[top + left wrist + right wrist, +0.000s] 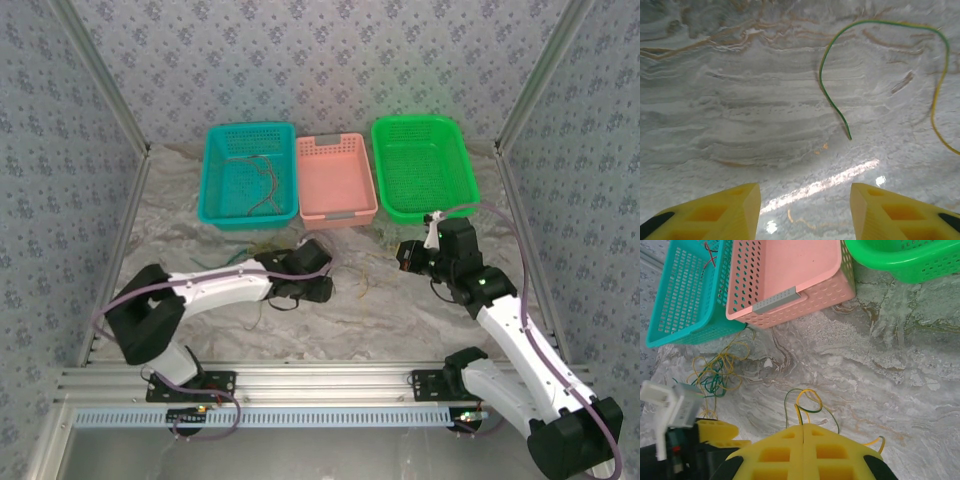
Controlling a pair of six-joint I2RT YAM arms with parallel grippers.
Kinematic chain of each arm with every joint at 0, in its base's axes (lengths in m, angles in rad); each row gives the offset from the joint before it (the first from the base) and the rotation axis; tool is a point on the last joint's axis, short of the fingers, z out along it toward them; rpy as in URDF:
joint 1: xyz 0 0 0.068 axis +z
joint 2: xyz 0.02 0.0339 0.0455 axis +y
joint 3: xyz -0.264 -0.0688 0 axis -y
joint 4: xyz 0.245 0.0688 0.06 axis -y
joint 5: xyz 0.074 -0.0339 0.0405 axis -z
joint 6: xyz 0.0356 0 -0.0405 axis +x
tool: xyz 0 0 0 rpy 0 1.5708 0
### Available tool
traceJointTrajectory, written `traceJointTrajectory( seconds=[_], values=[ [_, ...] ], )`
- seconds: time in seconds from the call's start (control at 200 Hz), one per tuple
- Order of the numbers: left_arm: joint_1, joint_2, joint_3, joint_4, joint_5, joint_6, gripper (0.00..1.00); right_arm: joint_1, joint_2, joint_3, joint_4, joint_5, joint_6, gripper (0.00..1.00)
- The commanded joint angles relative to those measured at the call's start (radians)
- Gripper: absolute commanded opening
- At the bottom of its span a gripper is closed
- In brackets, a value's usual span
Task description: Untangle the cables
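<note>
My right gripper [804,426] is shut on a thin yellow-and-green cable [810,401], which loops on the marbled table just ahead of the fingertips. In the top view this gripper [403,258] is right of centre, and the loose cable [362,285] lies left of it. My left gripper [805,190] stands open over bare table with nothing between its fingers. A green-to-yellow cable [832,100] curves ahead of it, untouched. In the top view the left gripper [325,280] sits low, in front of the pink basket. A small yellow and green tangle [715,372] lies by the teal basket. More cables [262,180] lie inside that basket.
Three baskets line the back: teal [212,175], pink [337,205] and green [423,205]. The pink one [790,295] and the green one stand close ahead of the right gripper. Patterned walls and metal posts bound the table at both sides.
</note>
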Motion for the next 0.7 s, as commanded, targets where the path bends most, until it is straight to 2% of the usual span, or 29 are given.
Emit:
traceJointTrajectory(
  seconds=[0.0, 0.085, 0.26, 0.445, 0.55, 0.695],
  values=[
    [-0.011, 0.06, 0.065, 0.01, -0.051, -0.02, 0.49, -0.006, -0.015, 0.012, -0.016, 0.006, -0.016, 0.0],
    [-0.018, 0.112, 0.108, -0.002, -0.068, -0.05, 0.46, -0.008, -0.018, 0.014, -0.019, 0.004, -0.017, 0.0],
    [-0.066, 0.216, 0.237, -0.109, -0.211, -0.063, 0.46, -0.008, -0.02, 0.014, -0.014, -0.001, -0.014, 0.0],
    [-0.071, 0.302, 0.31, -0.129, -0.327, -0.021, 0.52, -0.008, -0.021, 0.013, -0.009, -0.008, -0.013, 0.0],
    [-0.054, 0.334, 0.337, -0.12, -0.323, 0.013, 0.54, -0.01, -0.027, 0.01, -0.013, -0.01, -0.013, 0.0],
    [-0.03, 0.359, 0.326, -0.037, -0.244, 0.058, 0.54, -0.016, -0.033, 0.01, -0.015, -0.012, -0.013, 0.0]
  ],
)
